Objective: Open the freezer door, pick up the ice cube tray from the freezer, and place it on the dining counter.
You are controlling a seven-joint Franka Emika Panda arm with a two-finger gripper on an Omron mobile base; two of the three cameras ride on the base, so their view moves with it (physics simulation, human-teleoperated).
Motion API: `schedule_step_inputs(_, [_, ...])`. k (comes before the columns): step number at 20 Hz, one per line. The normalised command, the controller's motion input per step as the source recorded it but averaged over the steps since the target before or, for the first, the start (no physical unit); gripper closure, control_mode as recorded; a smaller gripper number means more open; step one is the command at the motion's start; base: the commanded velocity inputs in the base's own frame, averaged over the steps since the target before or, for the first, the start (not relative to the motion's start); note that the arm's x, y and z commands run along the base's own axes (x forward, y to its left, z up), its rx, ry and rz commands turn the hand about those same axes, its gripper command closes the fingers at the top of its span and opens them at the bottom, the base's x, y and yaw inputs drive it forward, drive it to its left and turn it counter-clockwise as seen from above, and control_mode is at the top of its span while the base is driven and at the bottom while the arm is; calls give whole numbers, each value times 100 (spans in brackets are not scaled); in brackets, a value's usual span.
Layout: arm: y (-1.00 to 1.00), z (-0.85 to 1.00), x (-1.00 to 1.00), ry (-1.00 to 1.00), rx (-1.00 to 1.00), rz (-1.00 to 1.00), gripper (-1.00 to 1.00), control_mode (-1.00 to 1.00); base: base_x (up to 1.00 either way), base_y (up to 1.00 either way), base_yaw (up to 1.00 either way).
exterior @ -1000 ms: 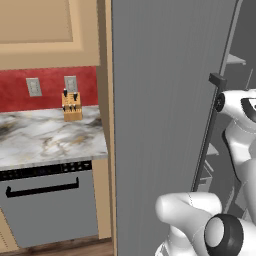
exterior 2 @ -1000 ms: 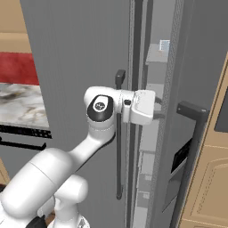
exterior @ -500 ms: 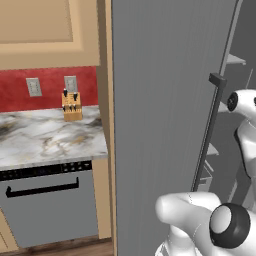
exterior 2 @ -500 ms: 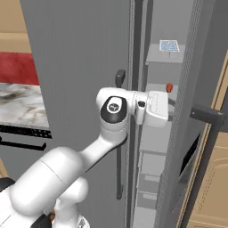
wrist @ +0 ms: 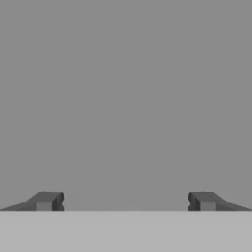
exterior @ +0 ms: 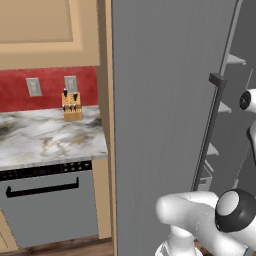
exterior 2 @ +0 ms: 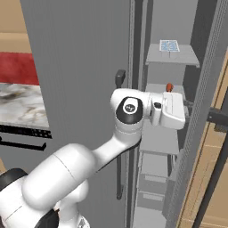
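Note:
The freezer door stands swung open on the right, seen nearly edge-on, with its black bar handle on the outer side. My gripper is inside the opening against the door's inner face. In the hand view my gripper is open, and flat grey panel lies right in front of it. The ice cube tray, white with pale blue cells, lies flat on the top shelf of the freezer, above and behind my hand. The dining counter is out of view.
A second tall grey door with a black vertical handle stands shut to my left. A small red item sits on the middle shelf. Further left are the marble worktop, a knife block and the dishwasher.
The freezer door has swung further open to the right with my hand moving right along it. More of the shelves and the tray now show.

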Motion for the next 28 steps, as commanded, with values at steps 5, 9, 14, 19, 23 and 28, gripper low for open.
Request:
schedule_step_inputs(5, [-40,-1,0,0,0,0,-100,-100,0,0,0])
schedule_step_inputs(9, [-39,0,0,0,1,0,-100,-100,0,0,0])
schedule_step_inputs(14, [-34,0,0,0,1,0,-100,-100,0,0,0])
schedule_step_inputs(19, [-27,0,0,0,1,0,-100,-100,0,0,0])
schedule_step_inputs(23, [-27,0,0,0,0,0,-100,-100,0,0,0])
schedule_step_inputs(28, [-29,0,0,0,1,0,-100,-100,0,0,0])
